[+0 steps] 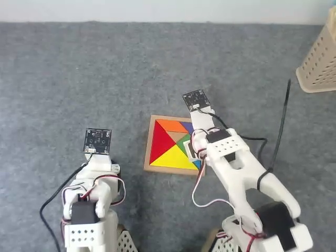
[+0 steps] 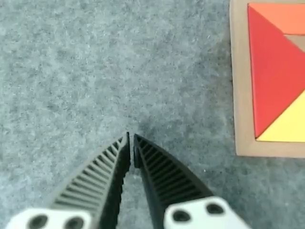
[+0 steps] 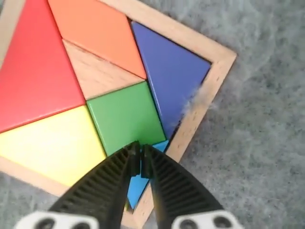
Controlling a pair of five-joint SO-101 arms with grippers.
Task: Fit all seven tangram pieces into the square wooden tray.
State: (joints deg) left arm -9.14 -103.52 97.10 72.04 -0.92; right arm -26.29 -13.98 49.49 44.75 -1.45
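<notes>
A grey carpeted table surface spreads to every edge but the top of the high view. Broad stretches of carpet are seen far of and left of the tray. Two white arms are set at the near side: the right arm is angled over the tray's right rim, and the left arm is kept well left of the tray. A beige perforated plastic basket is cut off by the far right edge, well apart from everything else.

The square wooden tray is laid flat near the middle. Its left half is taken by a large red triangle, its near side by a large yellow triangle, and its far side by an orange piece. A blue-violet triangle is set along the right rim, with a thin dark gap at its near tip. A green square is seated at the centre, edges flush with its neighbours. A wood-coloured triangular patch is enclosed by red, orange and green; piece or bare floor cannot be told. A small light-blue triangle is found in the near right corner.

The right gripper is closed on nothing, tips above the green square's near corner. The left gripper is likewise closed, over carpet just left of the tray.
</notes>
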